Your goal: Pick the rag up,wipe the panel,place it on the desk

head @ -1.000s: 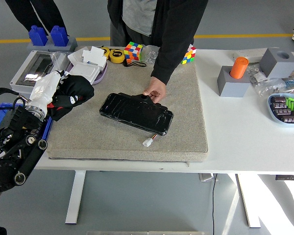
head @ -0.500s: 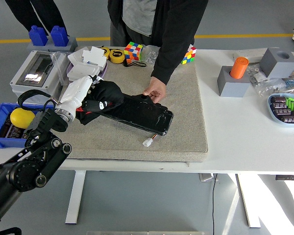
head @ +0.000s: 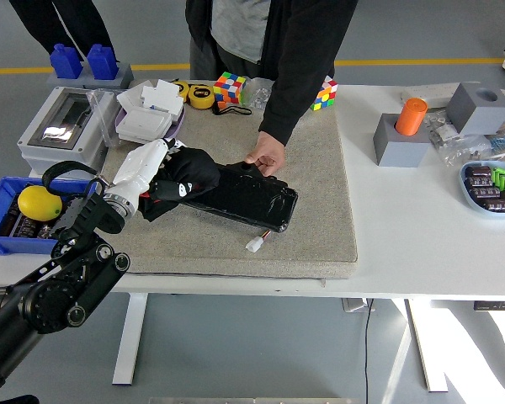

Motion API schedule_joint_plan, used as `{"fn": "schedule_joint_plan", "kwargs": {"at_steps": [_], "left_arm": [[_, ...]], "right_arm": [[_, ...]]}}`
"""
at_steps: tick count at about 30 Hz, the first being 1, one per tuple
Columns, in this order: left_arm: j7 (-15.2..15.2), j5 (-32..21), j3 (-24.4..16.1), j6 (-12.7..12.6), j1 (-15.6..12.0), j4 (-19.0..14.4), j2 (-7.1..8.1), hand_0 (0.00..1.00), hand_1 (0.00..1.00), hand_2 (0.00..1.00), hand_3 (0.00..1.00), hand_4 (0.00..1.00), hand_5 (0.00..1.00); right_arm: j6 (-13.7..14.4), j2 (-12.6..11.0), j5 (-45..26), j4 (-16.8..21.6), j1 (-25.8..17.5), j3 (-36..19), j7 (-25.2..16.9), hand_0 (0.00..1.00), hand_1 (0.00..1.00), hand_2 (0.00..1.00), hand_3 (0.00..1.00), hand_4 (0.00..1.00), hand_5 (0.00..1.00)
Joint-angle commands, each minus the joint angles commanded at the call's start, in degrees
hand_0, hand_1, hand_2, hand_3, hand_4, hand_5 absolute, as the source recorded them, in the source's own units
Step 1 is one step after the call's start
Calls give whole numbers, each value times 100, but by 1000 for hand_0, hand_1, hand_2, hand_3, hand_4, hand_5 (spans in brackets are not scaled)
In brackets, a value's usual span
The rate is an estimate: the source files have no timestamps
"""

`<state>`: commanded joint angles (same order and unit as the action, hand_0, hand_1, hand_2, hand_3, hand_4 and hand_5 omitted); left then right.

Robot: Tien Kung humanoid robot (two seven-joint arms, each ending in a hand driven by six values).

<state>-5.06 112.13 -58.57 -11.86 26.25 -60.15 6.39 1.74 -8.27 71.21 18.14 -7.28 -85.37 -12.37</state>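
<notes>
Partly, the rag (head: 185,175) hides the left hand (head: 156,168); panel (head: 240,195) beneath.

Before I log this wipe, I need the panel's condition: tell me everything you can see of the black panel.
The black panel is a long, flat, glossy slab with rounded corners, seemingly wrapped in shiny film. It lies flat on the grey mat, angled from upper left to lower right. A thin wire with a small white connector leaves its near edge. The left hand presses the black rag onto its left end; a person's hand holds its far edge.
</notes>
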Motion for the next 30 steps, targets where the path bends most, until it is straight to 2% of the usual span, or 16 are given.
{"fn": "schedule_joint_plan", "kwargs": {"at_steps": [30], "left_arm": [[-19,-282,1679,-59,234,-406,-289,258,406,471,562,723,2]], "right_arm": [[-5,15,10,8,-10,2,-3,591,603,536,533,899,353]]}}
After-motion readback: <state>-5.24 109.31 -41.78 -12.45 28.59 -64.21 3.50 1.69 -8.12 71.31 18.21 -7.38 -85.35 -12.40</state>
